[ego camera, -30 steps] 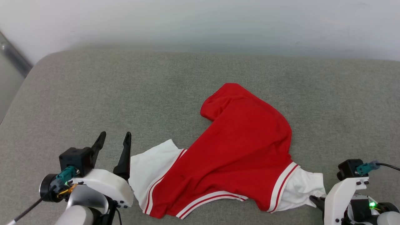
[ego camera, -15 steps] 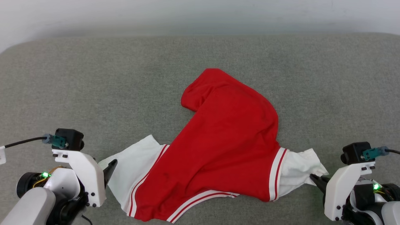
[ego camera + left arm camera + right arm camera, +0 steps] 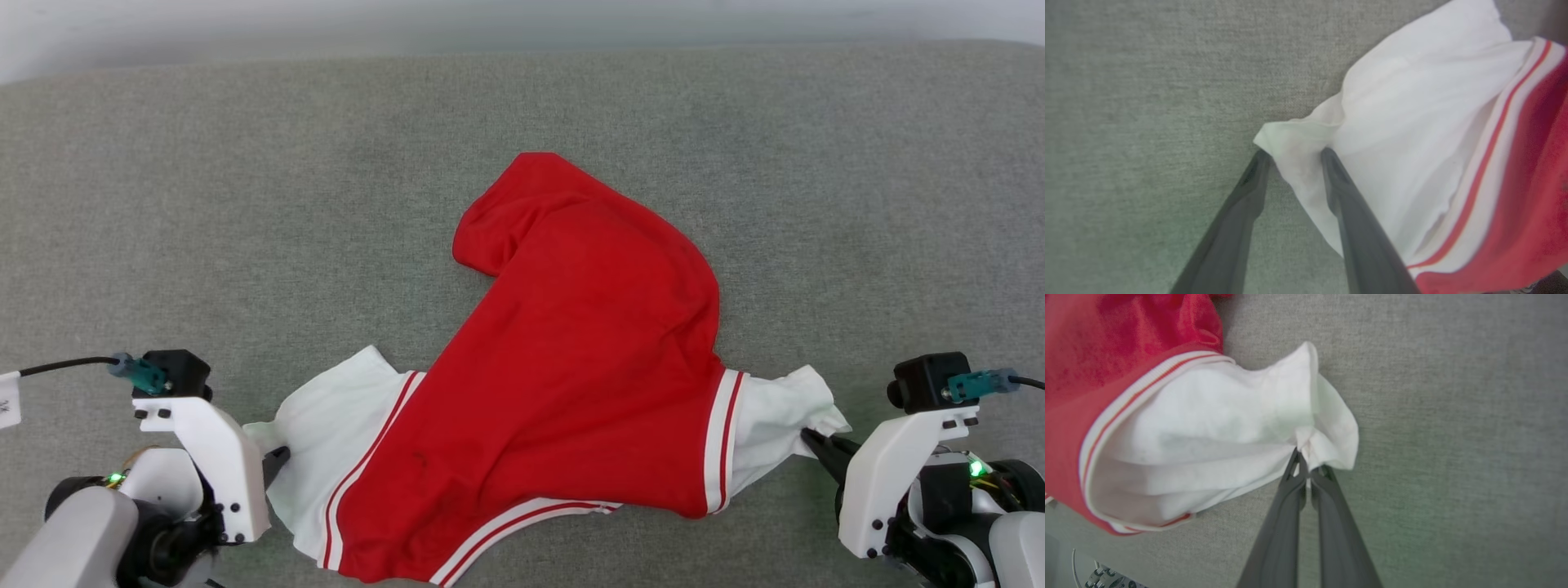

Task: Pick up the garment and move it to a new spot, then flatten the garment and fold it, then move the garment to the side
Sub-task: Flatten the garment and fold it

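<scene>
Shirt: the shirt (image 3: 571,367) lies bunched up on the grey cushion (image 3: 245,204), in the middle and close to me. The red part is humped up, and a white sleeve sticks out on each side.
Right gripper: my right gripper (image 3: 1308,461) is shut tight on the scrunched tip of the right sleeve (image 3: 1208,428).
Left gripper: my left gripper (image 3: 1294,153) is apart, with one finger on each side of the corner of the left sleeve (image 3: 1412,122). It is not pinching yet.
Step, I think: close my left fingers, then lift both sleeves to carry the shirt.
Slip on the left: only a small bit of cloth sits between my left fingers. When I close, the corner could slide out. Then I would lift with one side only, and the shirt would hang down twisted.
Grabbing the cushion: my left fingers are low, right by the grey cloth. If I press down as I close, I could pinch the cushion too.
Slip on the right: I hold just a little tip there. A hard pull could tug it free.
Uneven lift: if one arm goes up faster, the red part could drag and bunch up more.
</scene>
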Robot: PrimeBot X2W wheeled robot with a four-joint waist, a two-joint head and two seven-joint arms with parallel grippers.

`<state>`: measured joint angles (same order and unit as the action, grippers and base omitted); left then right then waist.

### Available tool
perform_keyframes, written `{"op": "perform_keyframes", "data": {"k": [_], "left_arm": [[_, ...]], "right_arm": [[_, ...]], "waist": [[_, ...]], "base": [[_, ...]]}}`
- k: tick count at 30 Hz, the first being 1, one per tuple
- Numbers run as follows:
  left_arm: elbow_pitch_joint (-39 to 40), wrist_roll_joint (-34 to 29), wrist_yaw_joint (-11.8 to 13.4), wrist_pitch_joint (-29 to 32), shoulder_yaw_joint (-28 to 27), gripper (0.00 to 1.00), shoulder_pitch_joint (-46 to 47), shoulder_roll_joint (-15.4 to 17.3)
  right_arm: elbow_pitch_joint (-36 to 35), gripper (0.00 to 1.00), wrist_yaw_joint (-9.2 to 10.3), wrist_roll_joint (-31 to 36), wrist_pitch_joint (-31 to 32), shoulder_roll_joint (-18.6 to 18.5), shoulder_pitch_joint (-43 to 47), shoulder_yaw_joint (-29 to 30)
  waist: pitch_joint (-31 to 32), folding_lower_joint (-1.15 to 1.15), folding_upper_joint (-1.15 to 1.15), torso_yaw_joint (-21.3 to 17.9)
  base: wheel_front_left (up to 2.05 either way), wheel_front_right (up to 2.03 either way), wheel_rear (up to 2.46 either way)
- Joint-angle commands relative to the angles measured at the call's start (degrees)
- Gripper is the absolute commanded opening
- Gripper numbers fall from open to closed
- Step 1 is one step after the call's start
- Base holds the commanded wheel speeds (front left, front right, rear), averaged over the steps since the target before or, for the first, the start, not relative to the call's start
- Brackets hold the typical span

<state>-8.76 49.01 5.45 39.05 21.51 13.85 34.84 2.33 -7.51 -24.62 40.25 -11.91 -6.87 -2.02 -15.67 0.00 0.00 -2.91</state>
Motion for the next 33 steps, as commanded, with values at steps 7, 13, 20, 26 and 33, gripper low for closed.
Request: {"op": "perform_keyframes", "data": {"k": [7,13,20,26,33], "left_arm": [[-1.60,-3.10,-0.29,-5.54,1.69,0.00,0.12,-2.59],[2.44,-8.77,2.76,-13.96,-0.03,0.00,2.82,-2.00],[6.79,-13.05,4.70,-20.51,-1.84,0.00,10.07,-3.03],[4.65,-14.70,3.46,-24.12,-2.55,0.00,21.42,-5.26],[-1.91,-15.20,1.30,-30.21,-4.12,0.00,36.79,-8.92]], "right_arm": [[-0.26,0.00,0.03,0.69,-2.12,-0.58,0.45,0.97],[-2.39,0.00,0.04,2.19,-5.39,-1.34,-0.03,1.86],[-4.94,0.00,0.03,3.46,-7.86,-1.97,-5.32,2.97],[-5.01,0.00,0.04,4.01,-11.14,-2.75,-15.42,3.13],[-2.48,0.00,0.03,4.81,-17.26,-2.81,-31.46,3.50]], "waist": [[3.51,0.00,0.00,0.67],[7.66,0.00,0.00,1.54],[10.84,0.00,0.00,1.97],[10.63,0.00,0.00,1.86],[7.09,0.00,0.00,1.82]], "base": [[0.00,0.00,0.00],[0.00,0.00,0.00],[0.00,0.00,0.00],[0.00,0.00,0.00],[0.00,0.00,0.00]]}}
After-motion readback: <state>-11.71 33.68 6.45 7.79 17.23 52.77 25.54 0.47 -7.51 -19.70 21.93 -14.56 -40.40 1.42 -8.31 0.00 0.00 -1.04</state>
